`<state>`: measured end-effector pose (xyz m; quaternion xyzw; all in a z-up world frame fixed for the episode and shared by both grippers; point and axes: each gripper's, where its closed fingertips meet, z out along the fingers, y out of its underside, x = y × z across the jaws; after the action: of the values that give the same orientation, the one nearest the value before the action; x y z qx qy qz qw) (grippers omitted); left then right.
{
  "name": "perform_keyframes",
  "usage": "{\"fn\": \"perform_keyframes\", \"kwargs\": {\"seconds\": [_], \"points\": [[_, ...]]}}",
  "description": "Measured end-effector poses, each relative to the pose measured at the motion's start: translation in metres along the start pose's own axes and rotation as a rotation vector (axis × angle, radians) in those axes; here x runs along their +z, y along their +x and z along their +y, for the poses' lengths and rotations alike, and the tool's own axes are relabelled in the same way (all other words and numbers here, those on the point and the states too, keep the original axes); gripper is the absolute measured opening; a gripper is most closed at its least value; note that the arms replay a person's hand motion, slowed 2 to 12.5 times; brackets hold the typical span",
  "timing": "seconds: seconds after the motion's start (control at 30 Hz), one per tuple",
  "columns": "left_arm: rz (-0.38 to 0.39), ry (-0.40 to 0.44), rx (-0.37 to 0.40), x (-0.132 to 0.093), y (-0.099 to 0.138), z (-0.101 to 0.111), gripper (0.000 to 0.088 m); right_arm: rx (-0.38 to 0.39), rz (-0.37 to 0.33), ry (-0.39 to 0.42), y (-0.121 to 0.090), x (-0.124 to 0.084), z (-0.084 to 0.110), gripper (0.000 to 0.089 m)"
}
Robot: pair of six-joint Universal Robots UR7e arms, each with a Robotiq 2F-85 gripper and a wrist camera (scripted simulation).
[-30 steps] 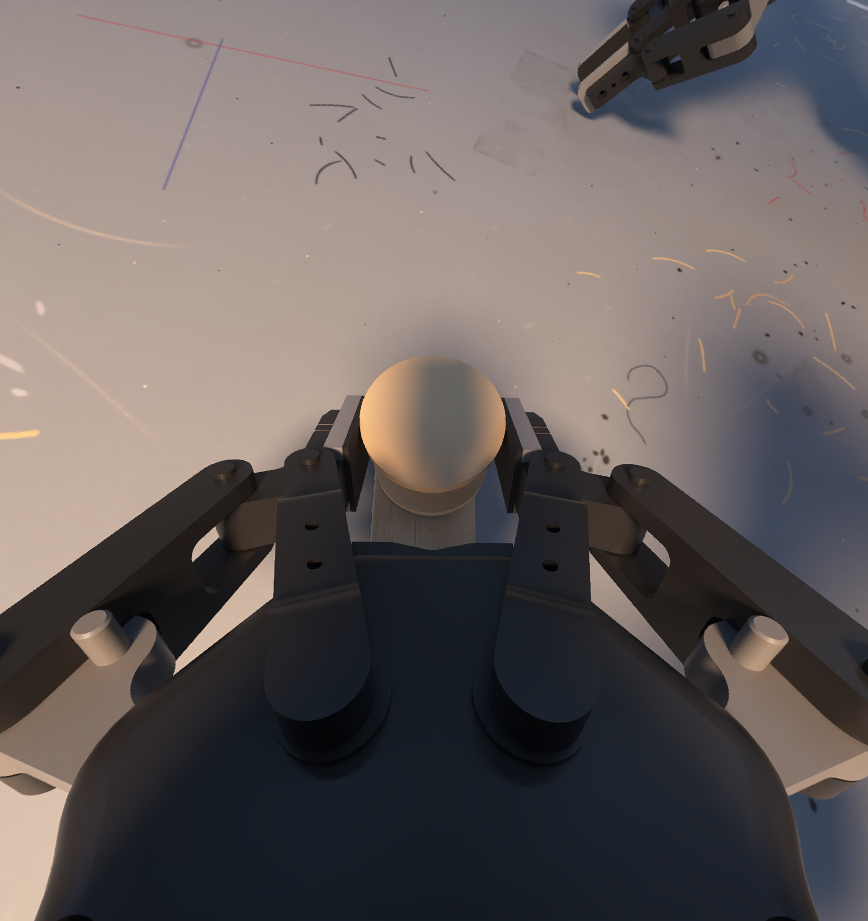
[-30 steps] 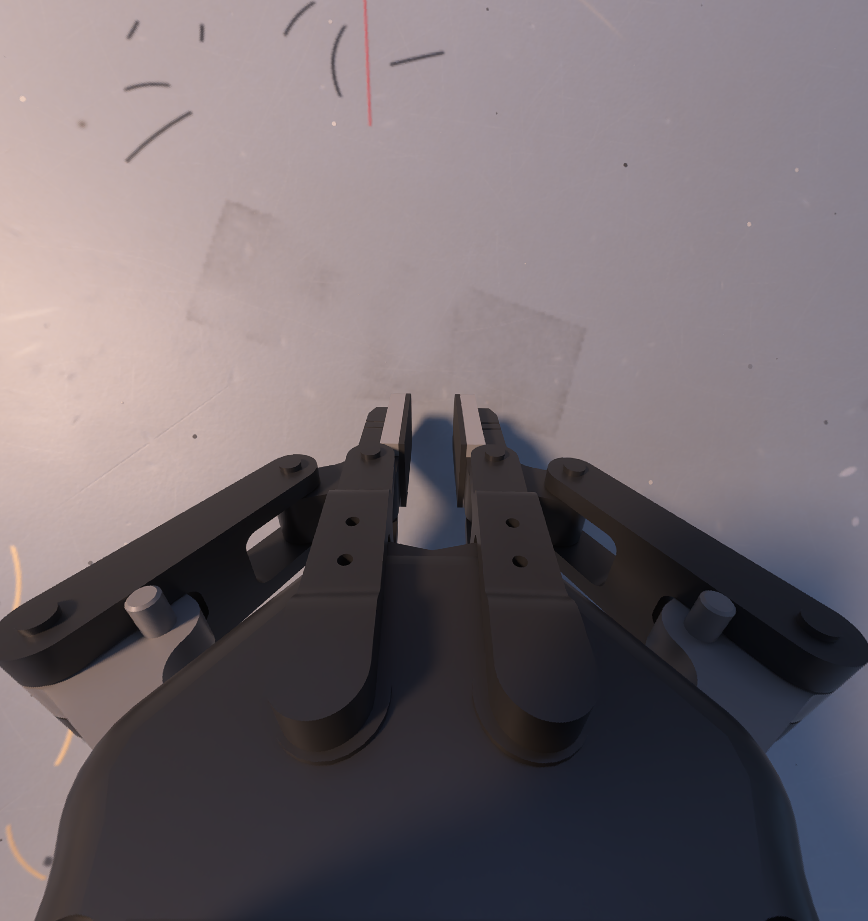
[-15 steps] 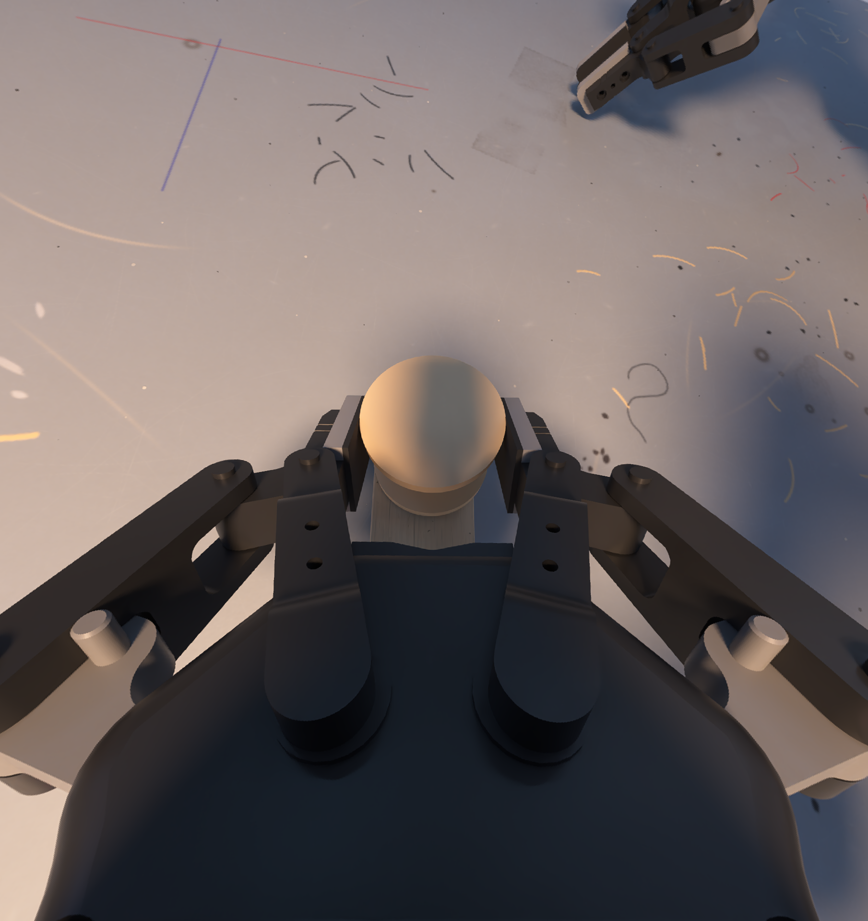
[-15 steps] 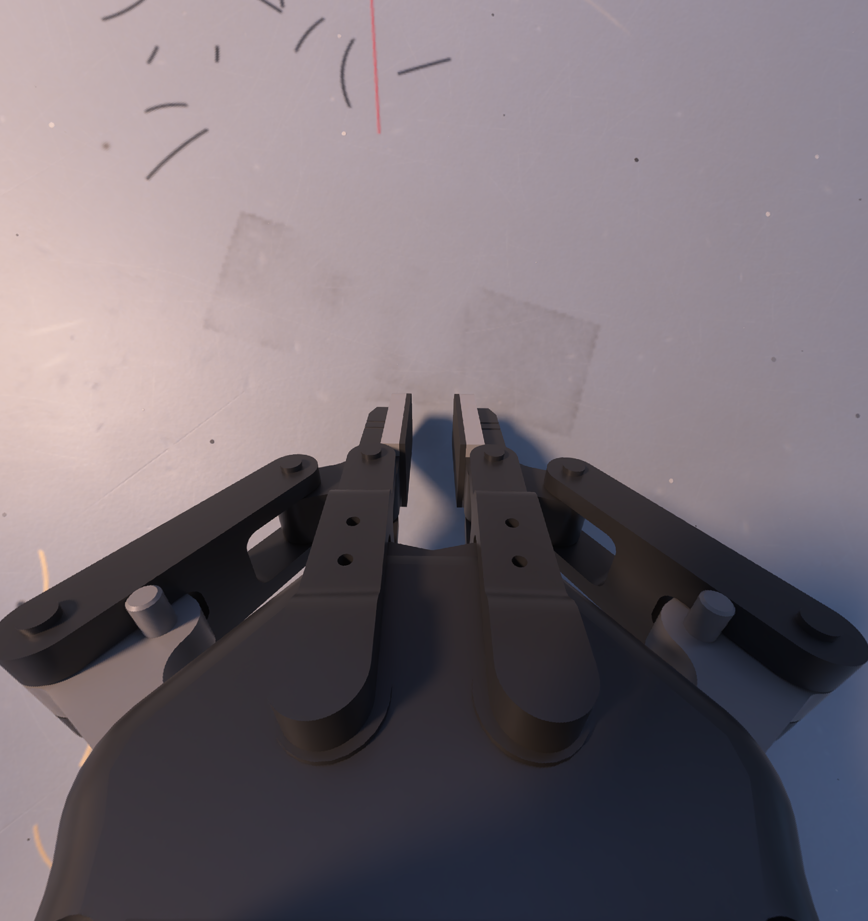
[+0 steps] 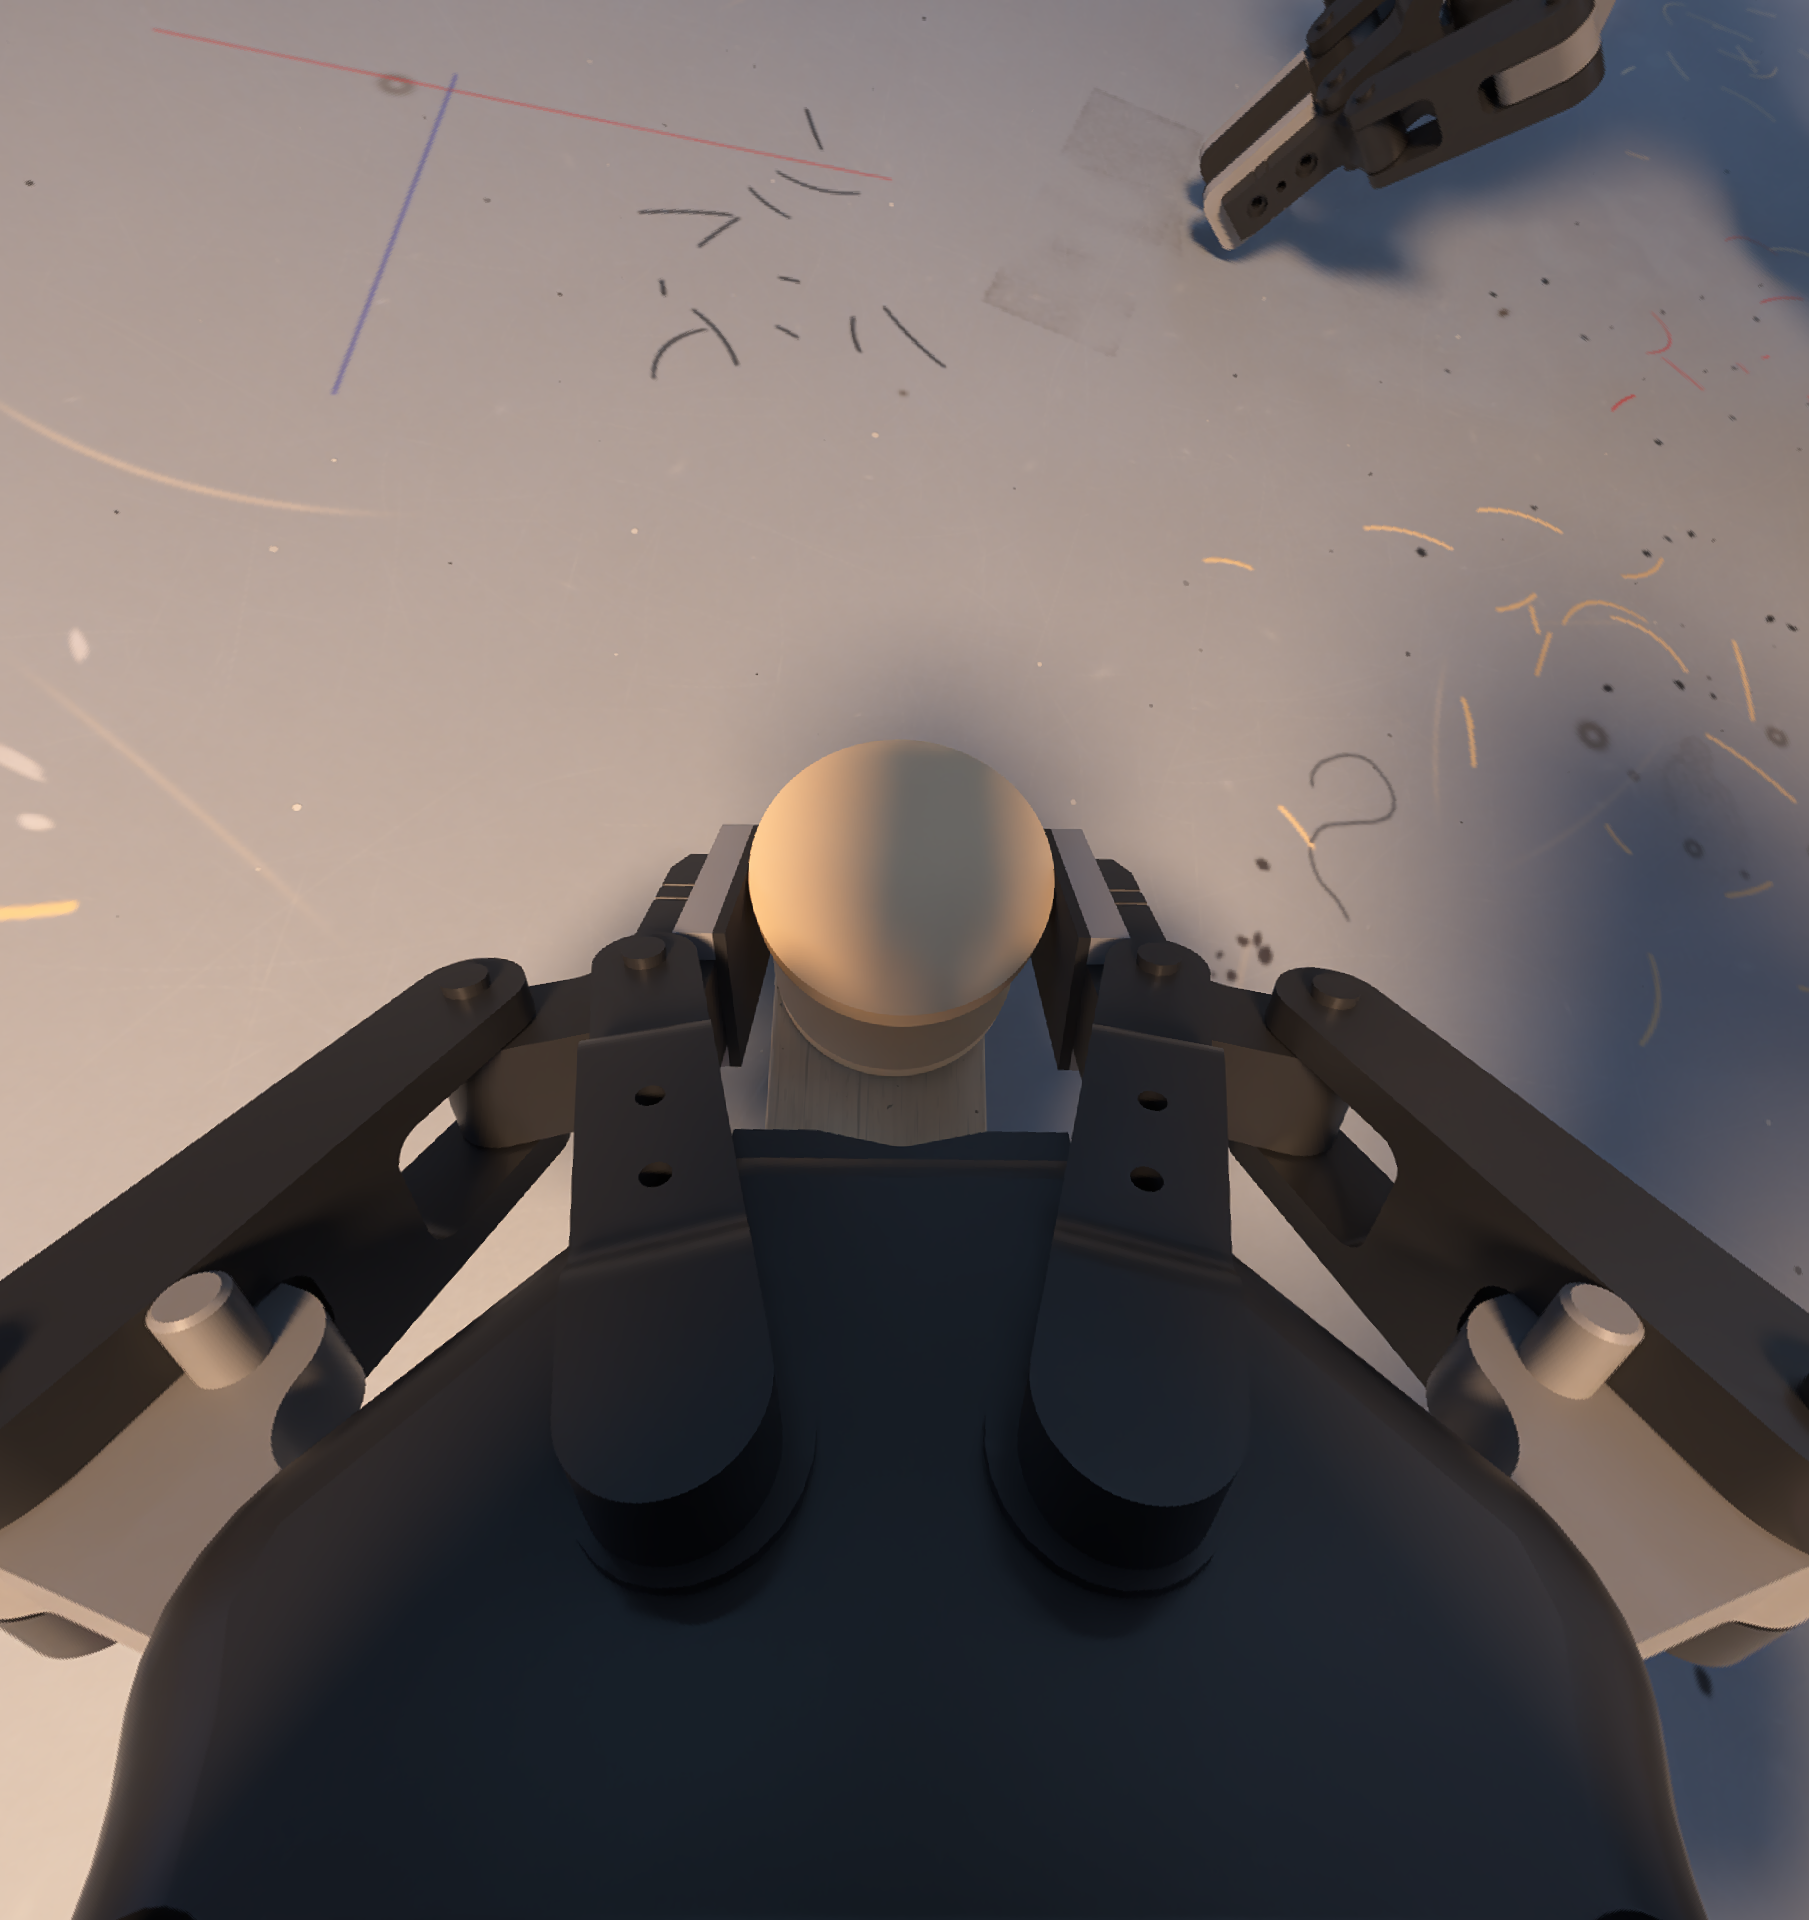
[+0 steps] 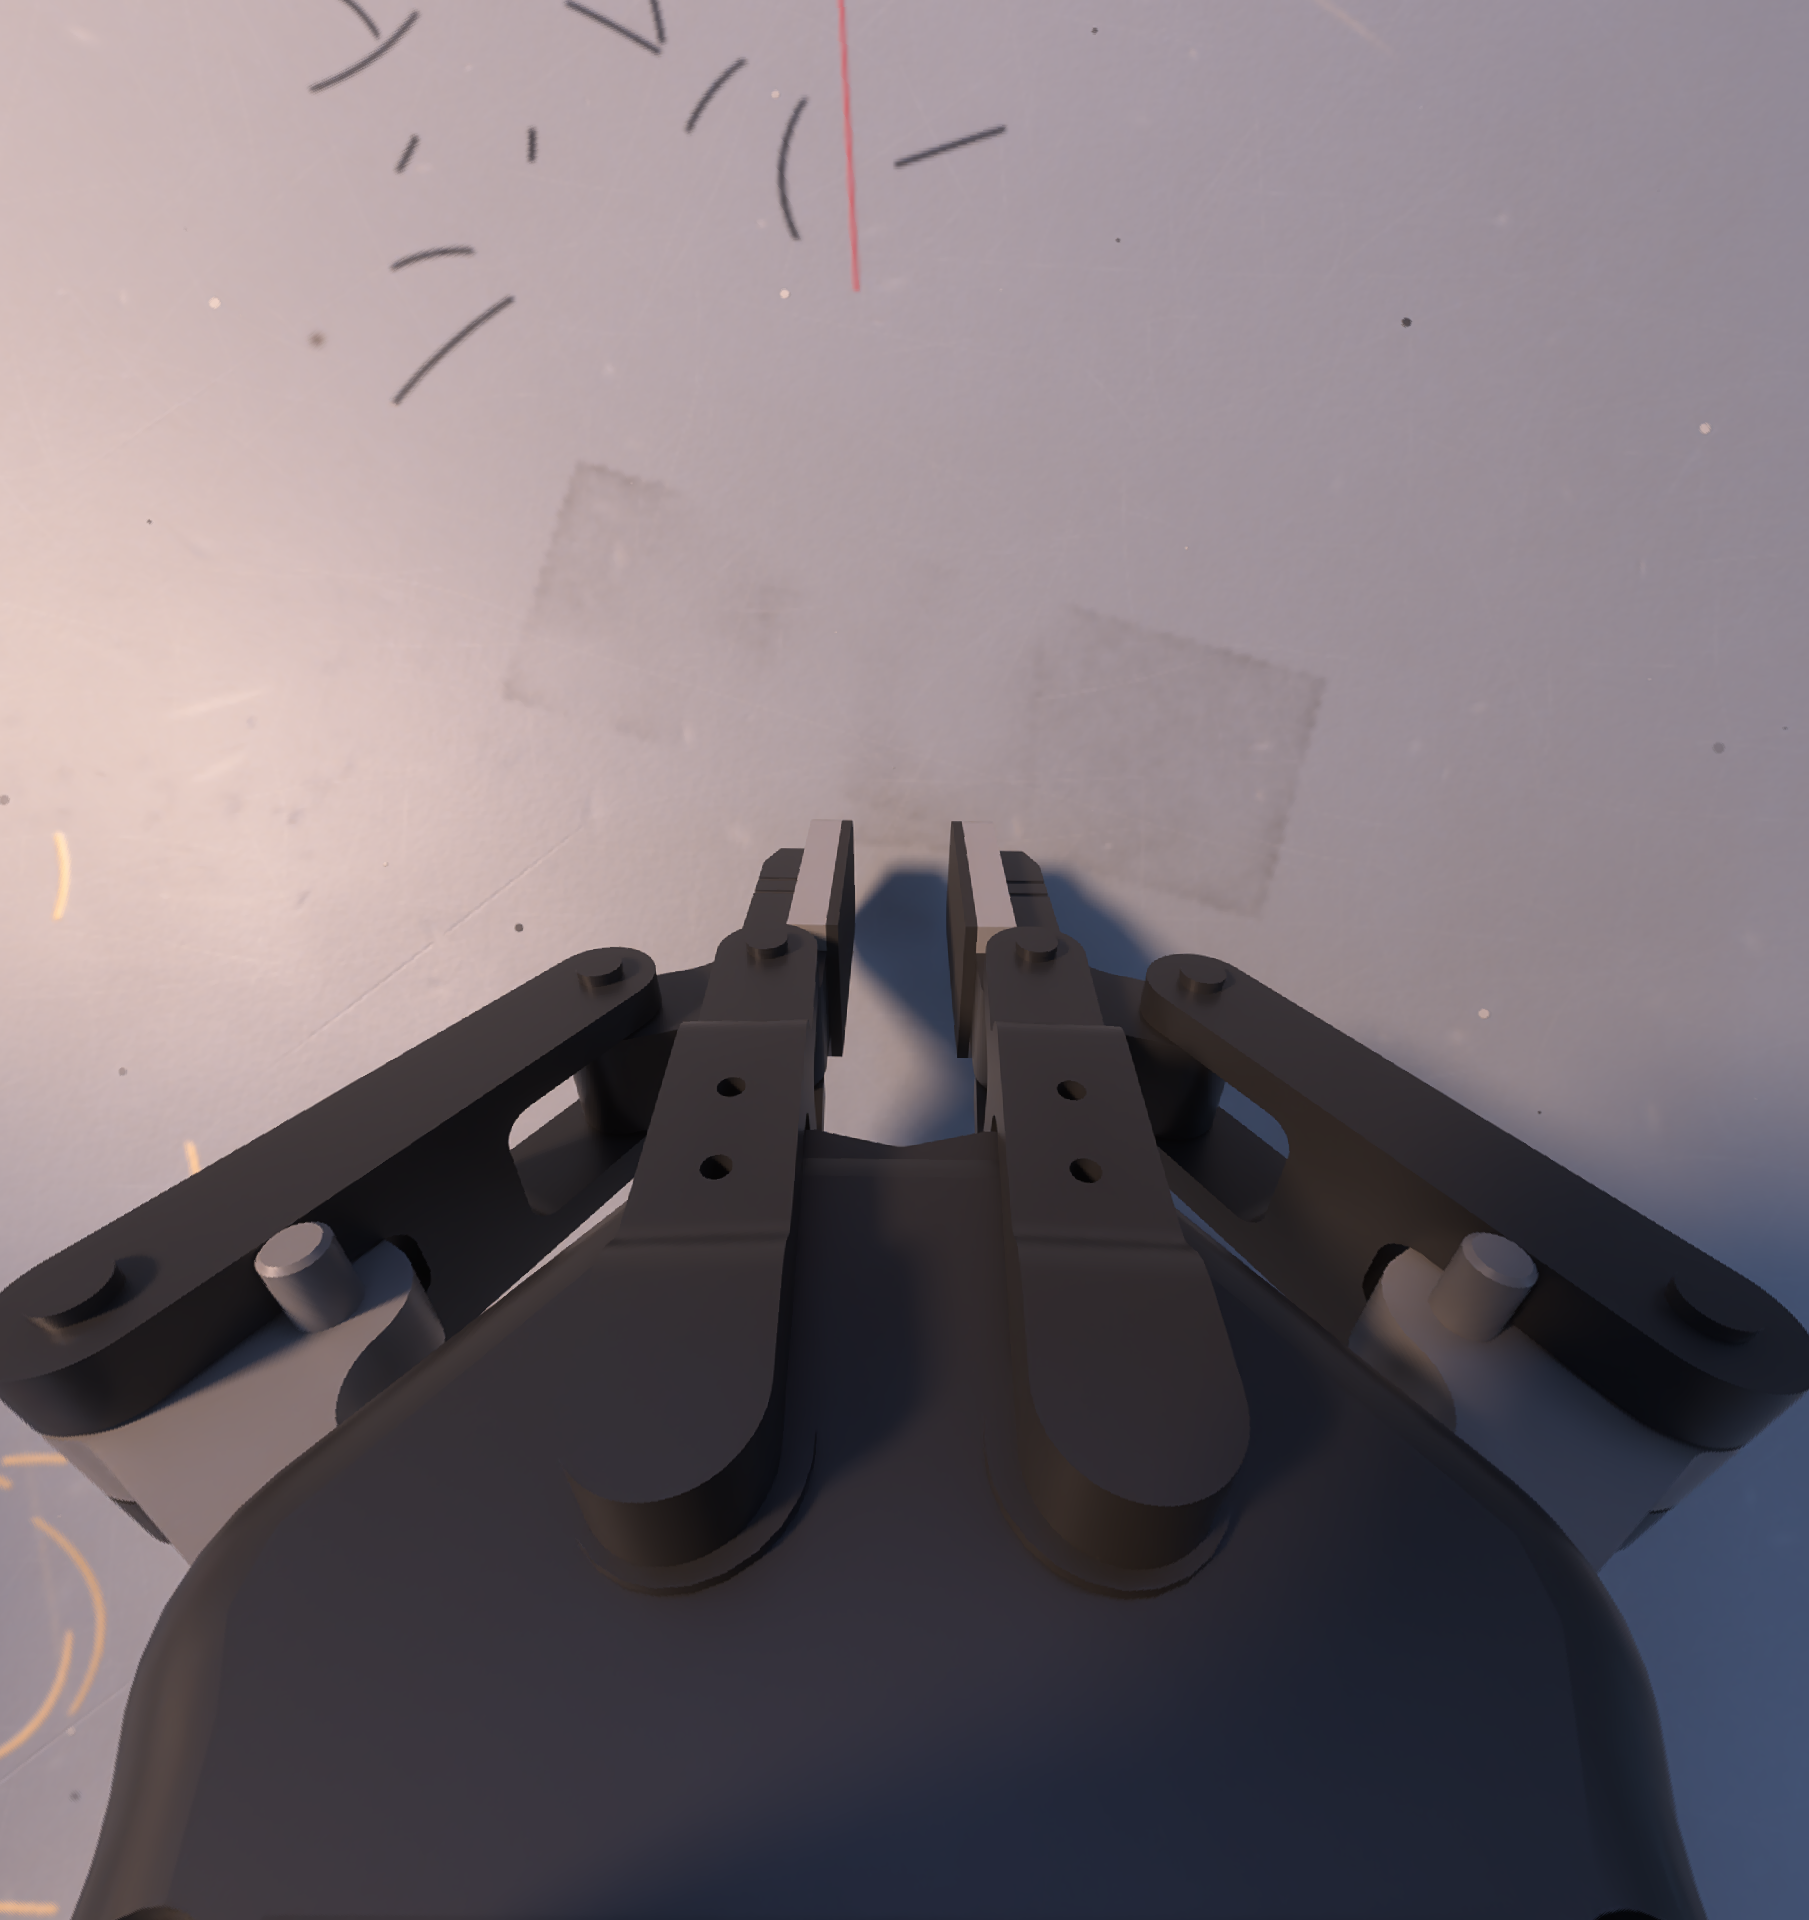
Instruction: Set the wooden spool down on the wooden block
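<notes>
In the left wrist view my left gripper [image 5: 901, 904] is shut on the wooden spool [image 5: 900, 883]. Its fingers [image 5: 718, 914] press both sides of the spool's round tan top flange. Right under the spool, a pale wooden block [image 5: 879, 1096] shows between the fingers; most of it is hidden by the spool and the gripper body. I cannot tell whether the spool touches the block. My right gripper [image 6: 898, 883] is empty, its fingers drawn together with a narrow gap, low over the bare table. It also shows in the left wrist view [image 5: 1238, 208] at the far upper right.
The grey table top [image 5: 567, 623] carries scratches, pen marks, a thin red line [image 5: 526, 104] and a blue line [image 5: 391, 239]. Two faint square patches [image 6: 1170, 748] lie ahead of the right gripper. Nothing else stands on the table.
The right gripper has crept slightly to the left: the table marks slide mainly right in its view. The left gripper, spool and block have not moved.
</notes>
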<state>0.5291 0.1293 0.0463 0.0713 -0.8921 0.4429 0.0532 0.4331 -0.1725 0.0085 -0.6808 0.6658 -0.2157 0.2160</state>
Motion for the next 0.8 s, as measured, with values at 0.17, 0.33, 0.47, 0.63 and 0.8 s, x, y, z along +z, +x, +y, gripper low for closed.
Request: {"fn": "perform_keyframes", "kwargs": {"seconds": [0.17, 0.33, 0.47, 0.63, 0.8], "points": [[0.000, 0.000, 0.000, 0.000, 0.000, 0.000, 0.0447, 0.001, -0.007, 0.004, -0.004, 0.001, -0.001, 0.0164], [0.000, 0.001, 0.000, 0.000, 0.000, 0.000, 0.0447, 0.000, -0.014, 0.009, -0.008, 0.001, -0.002, 0.0164], [0.000, 0.001, 0.000, 0.000, 0.000, 0.000, 0.0447, -0.002, -0.021, 0.013, -0.013, 0.002, -0.003, 0.0164], [0.000, 0.001, 0.001, 0.000, 0.000, 0.000, 0.0447, -0.005, -0.032, 0.019, -0.018, 0.003, -0.004, 0.0165], [-0.001, 0.001, 0.001, 0.000, 0.000, 0.000, 0.0447, -0.010, -0.035, 0.019, -0.023, 0.004, -0.005, 0.0167]]}}
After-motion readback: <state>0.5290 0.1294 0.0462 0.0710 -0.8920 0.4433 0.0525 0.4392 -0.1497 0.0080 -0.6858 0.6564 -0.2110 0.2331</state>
